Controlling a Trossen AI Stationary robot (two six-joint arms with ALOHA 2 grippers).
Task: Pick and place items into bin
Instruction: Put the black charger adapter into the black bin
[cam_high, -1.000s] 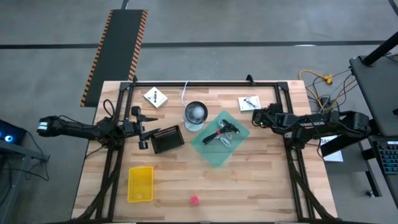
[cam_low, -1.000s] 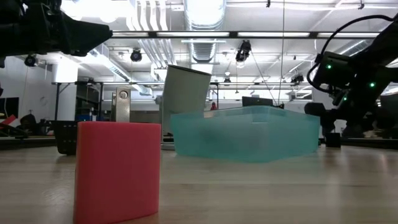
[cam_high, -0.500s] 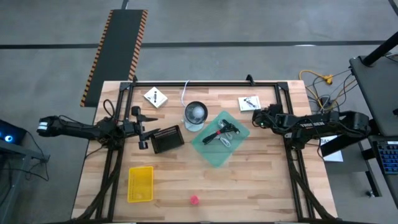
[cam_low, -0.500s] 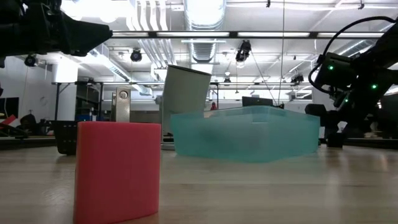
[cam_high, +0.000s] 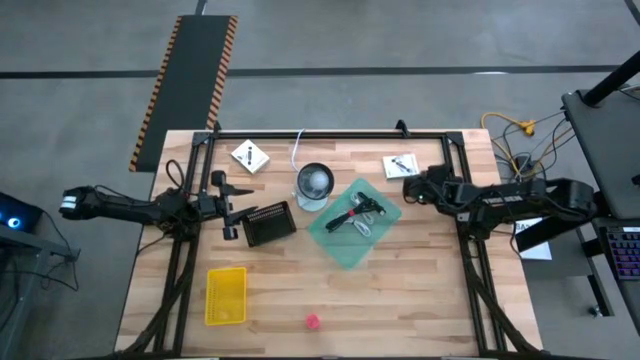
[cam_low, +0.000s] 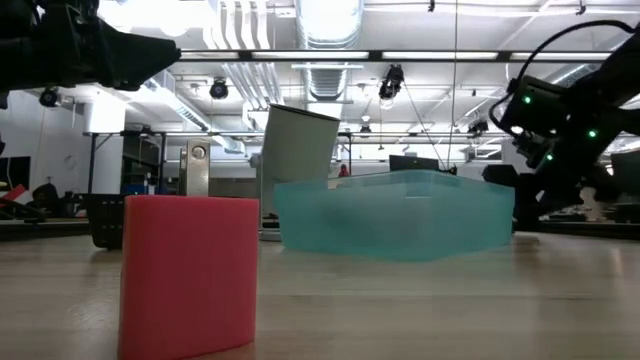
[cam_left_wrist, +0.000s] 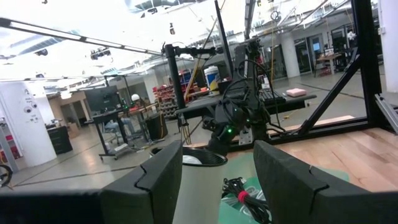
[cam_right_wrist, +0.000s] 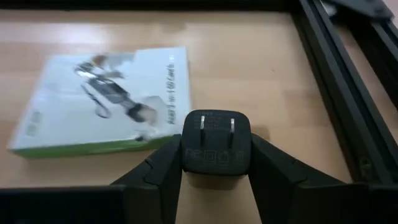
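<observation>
- The left gripper (cam_high: 228, 208) waits well out at the left side of the table, its jaws standing apart with nothing between them; it has not stirred over the last second.
- Just ahead of its fingertips lies a black slotted tray (cam_high: 267, 224); beyond that, further from the hand, stands the round cup (cam_high: 314, 183).
- Below and behind that hand, nearer the front edge, sit a yellow basket (cam_high: 226, 295) and the tiny pink object (cam_high: 313, 321), both untouched.
- A white packet (cam_high: 249, 156) lies at the far edge, off to the left gripper's side, not yet collected.
- The green bin (cam_high: 354, 222) sits midway between the two hands and already holds a bundled black cable (cam_high: 357, 211) and some paler cable.
- The right gripper (cam_right_wrist: 214, 180) is where the change is: a second ago its jaws stood wider; now the fingers (cam_right_wrist: 157, 174) have drawn in against the sides of a black plug adapter (cam_right_wrist: 215, 149), prongs facing the wrist camera.
- Seen from above, that hand has also crept slightly toward the bin.
- Directly ahead of the right gripper's fingertips lies another white packet (cam_right_wrist: 106, 99), flat on the wood.
- My reading: the grasp on the adapter is just made, so a lift and carry to the bin should follow; whether it is clear of the table I cannot tell.
</observation>
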